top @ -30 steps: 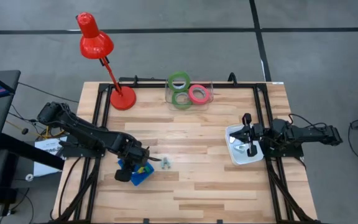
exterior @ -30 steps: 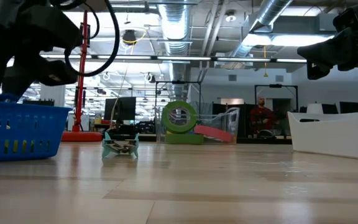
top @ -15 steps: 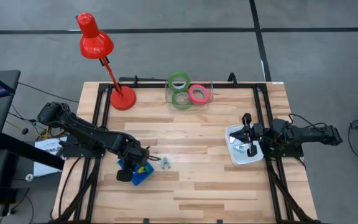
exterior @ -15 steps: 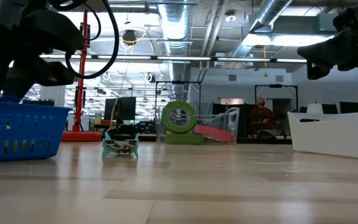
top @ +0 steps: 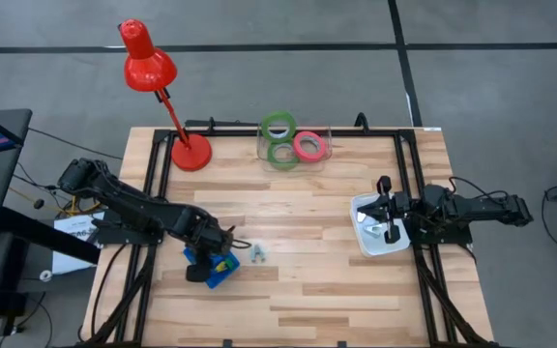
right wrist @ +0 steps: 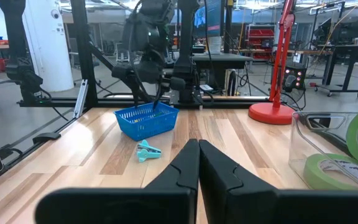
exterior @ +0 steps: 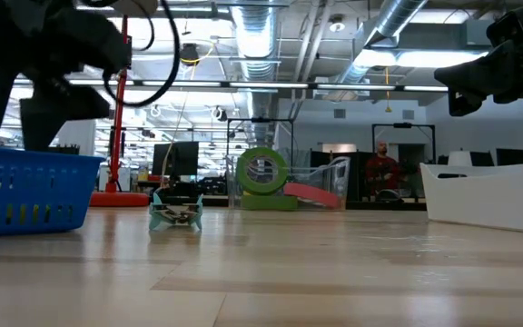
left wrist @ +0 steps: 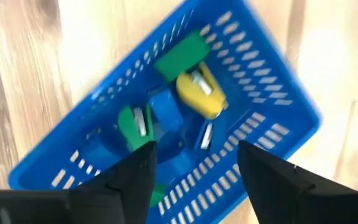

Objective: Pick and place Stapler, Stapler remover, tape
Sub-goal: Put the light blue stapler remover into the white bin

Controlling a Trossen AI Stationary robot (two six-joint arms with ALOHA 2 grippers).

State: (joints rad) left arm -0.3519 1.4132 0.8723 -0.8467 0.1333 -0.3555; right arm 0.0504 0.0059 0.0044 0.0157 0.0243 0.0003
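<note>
The wooden table (top: 298, 222) carries everything, with a red desk lamp (top: 153, 72) standing at its far left corner, its round base (top: 190, 153) on the boards. Along the far edge sits a clear container (top: 293, 145) holding the tape (top: 279, 126): one green ring stands upright, a second green ring (top: 281, 155) lies flat beside it, and a pink-red ring (top: 308, 146) lies next to that; from table height the upright green ring (exterior: 261, 170) shows plainly with the pink-red one low at its side. On the right side of the table rests a white tray (top: 367, 239), and the right gripper (top: 386, 208) hovers over it with its fingers pressed together, nothing between them. On the left near side lies a blue slotted basket (top: 217, 267), and the left gripper (top: 204, 261) hangs directly above it, its fingers (left wrist: 132, 177) spread apart and empty, the basket's inside showing between them. Inside the basket lie small pieces: a yellow one (left wrist: 199, 94) with a metal part, a green one (left wrist: 180, 55) touching it, another green one (left wrist: 129, 126) and blue ones (left wrist: 165, 112) packed close in the middle. Just beside the basket, toward the table's centre, a small teal staple remover (top: 257, 254) rests on the wood, apart from the basket's wall; from table height it stands between the basket (exterior: 27, 193) and the tape.
</note>
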